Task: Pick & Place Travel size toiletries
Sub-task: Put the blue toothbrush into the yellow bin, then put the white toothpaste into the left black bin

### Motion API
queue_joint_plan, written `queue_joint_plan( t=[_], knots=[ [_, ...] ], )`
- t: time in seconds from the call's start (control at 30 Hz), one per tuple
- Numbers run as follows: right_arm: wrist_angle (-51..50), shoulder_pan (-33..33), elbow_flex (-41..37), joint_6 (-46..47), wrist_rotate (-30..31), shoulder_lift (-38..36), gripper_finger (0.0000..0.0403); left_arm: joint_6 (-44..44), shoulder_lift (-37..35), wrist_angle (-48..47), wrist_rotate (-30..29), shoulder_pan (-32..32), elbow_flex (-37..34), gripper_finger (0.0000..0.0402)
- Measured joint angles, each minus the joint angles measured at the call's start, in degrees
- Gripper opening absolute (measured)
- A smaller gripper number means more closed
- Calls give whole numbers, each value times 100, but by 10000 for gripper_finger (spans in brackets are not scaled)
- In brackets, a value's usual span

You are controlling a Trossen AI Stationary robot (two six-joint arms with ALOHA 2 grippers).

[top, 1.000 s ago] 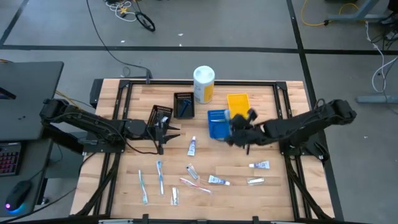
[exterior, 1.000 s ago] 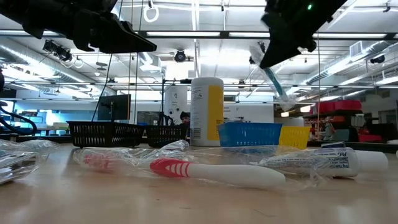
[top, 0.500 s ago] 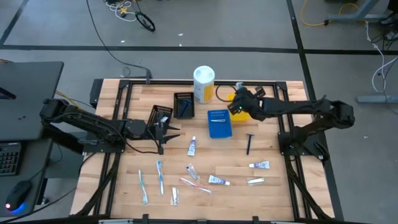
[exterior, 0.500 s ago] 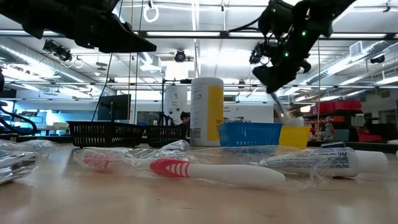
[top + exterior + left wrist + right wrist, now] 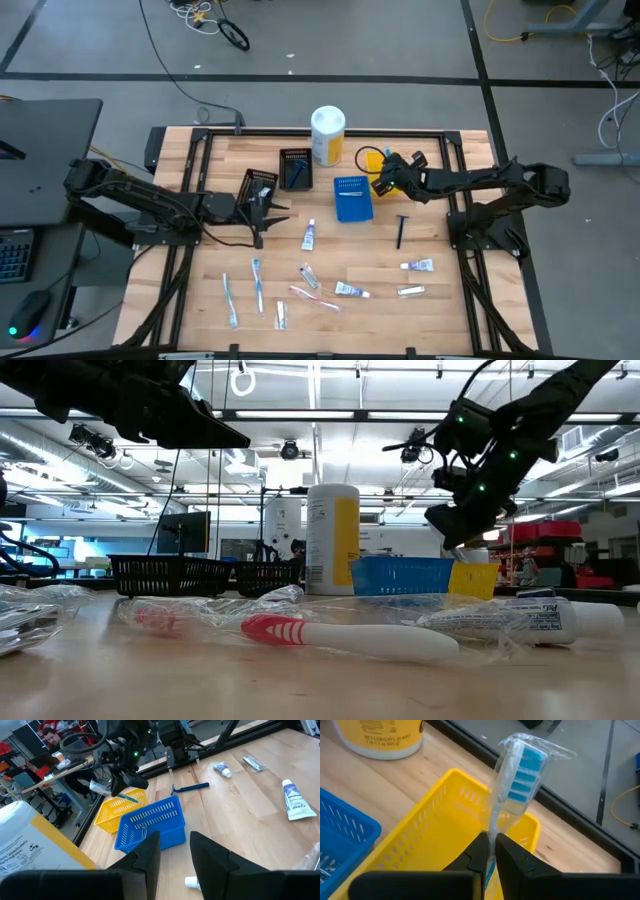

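Observation:
My right gripper (image 5: 386,178) hovers over the yellow tray (image 5: 374,158), shut on a wrapped light-blue toothbrush (image 5: 520,770). My left gripper (image 5: 272,208) waits open near the black trays (image 5: 294,168), touching nothing. On the table's near half lie loose toiletries: a dark blue razor (image 5: 402,229), white tubes (image 5: 309,236) (image 5: 417,265) (image 5: 351,290), light-blue toothbrushes (image 5: 258,283) and a pink toothbrush (image 5: 315,298). The left wrist view shows the right gripper (image 5: 120,782) above the yellow tray (image 5: 117,811), with the toothbrush (image 5: 129,797) slanting below it. My right gripper pinches the wrapped toothbrush by its handle (image 5: 493,827), between the two fingers (image 5: 479,851). The bristle head (image 5: 524,767) sticks out past the fingertips in its clear wrapper. The toothbrush is lifted clear, above the inside of the yellow tray (image 5: 445,820).
A blue tray (image 5: 352,198) sits next to the yellow one, toward the table's left. The white-and-yellow canister (image 5: 327,135) stands by the far edge. A second black tray (image 5: 258,185) lies beside my left gripper. A black frame rail (image 5: 460,190) runs under the right arm.
My right gripper, still holding the toothbrush, has swung from beside the blue tray toward the table's far edge, over the yellow tray, and has come down closer to it. The razor, hidden under the arm before, now shows on the table.

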Motion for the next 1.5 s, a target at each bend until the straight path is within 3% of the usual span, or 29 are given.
queue_joint_plan(
  t=[0.47, 0.73, 0.9, 1.0, 1.17, 1.33, 1.5],
  knots=[
    [143, -400, -8, -24, -880, 0, 70, 0, 0, 2, 0, 0, 0, 114],
    [841, -371, -10, -49, -920, 0, 71, 0, 0, 1, 0, 0, 0, 114],
    [1279, 18, 23, -451, -890, 0, 71, 0, 0, 0, -1, 0, 0, 114],
    [951, 334, 236, -305, -705, 4, 71, 0, 0, 1, 0, -1, 0, 114],
    [-493, 854, 1002, 195, -640, -30, 72, 0, 1, 2, -1, 0, 0, 114],
    [-1884, 1214, 1701, 762, -1615, -44, 72, -45, 2, 2, -2, 0, 0, 114],
    [-2594, 1541, 1776, 1067, -2072, -44, 72, -263, 2, 2, 0, -2, -2, 114]
  ],
)
